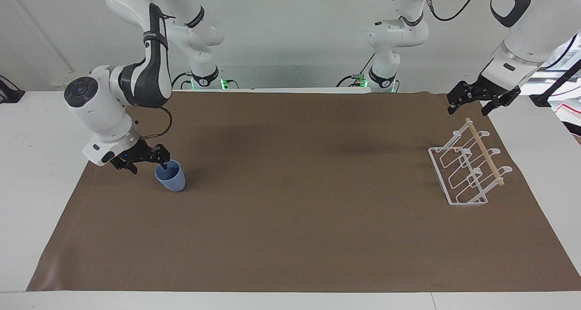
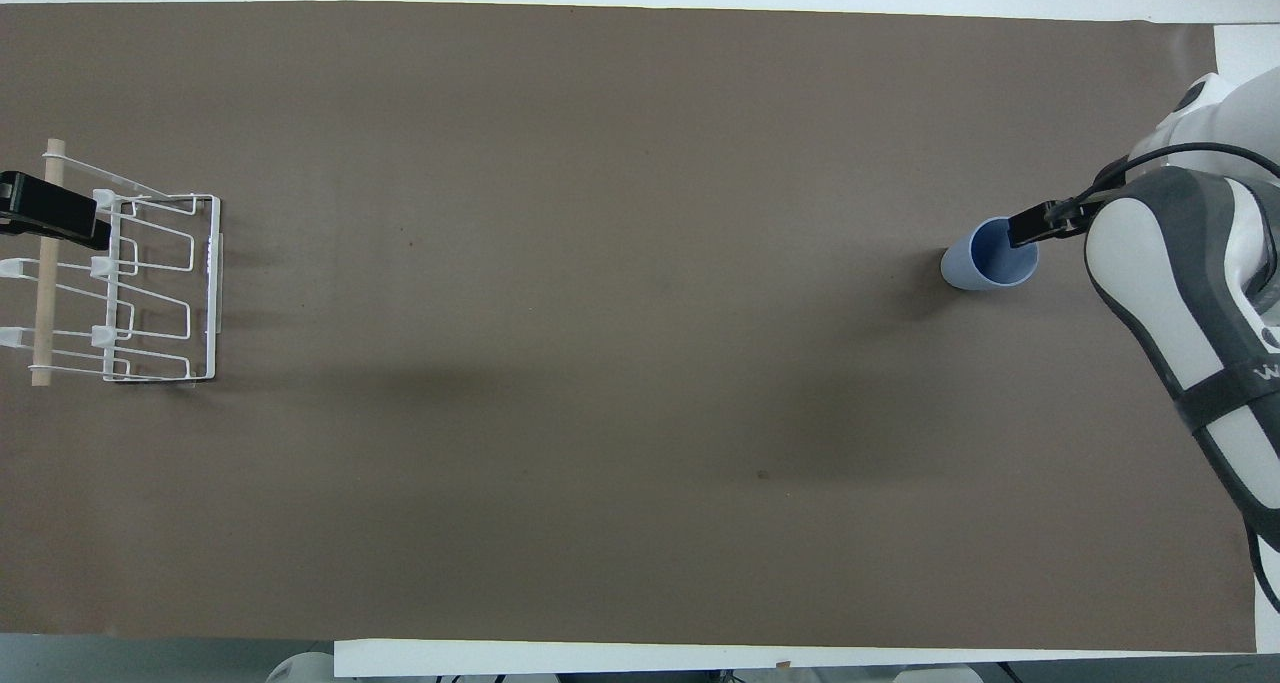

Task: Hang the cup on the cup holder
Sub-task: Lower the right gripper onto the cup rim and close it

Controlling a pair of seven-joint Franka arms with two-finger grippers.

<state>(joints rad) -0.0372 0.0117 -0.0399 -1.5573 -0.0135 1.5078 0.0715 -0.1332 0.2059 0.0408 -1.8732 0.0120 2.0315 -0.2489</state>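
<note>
The light blue cup stands upright on the brown mat toward the right arm's end of the table; it also shows in the overhead view. My right gripper is open and low at the cup's rim, with one finger at or just inside the mouth and the other outside it; in the overhead view it overlaps the rim. The white wire cup holder with its wooden rod stands toward the left arm's end. My left gripper is open, waiting high above the holder.
A brown mat covers most of the white table. The right arm's white and grey forearm hangs over the mat's edge beside the cup.
</note>
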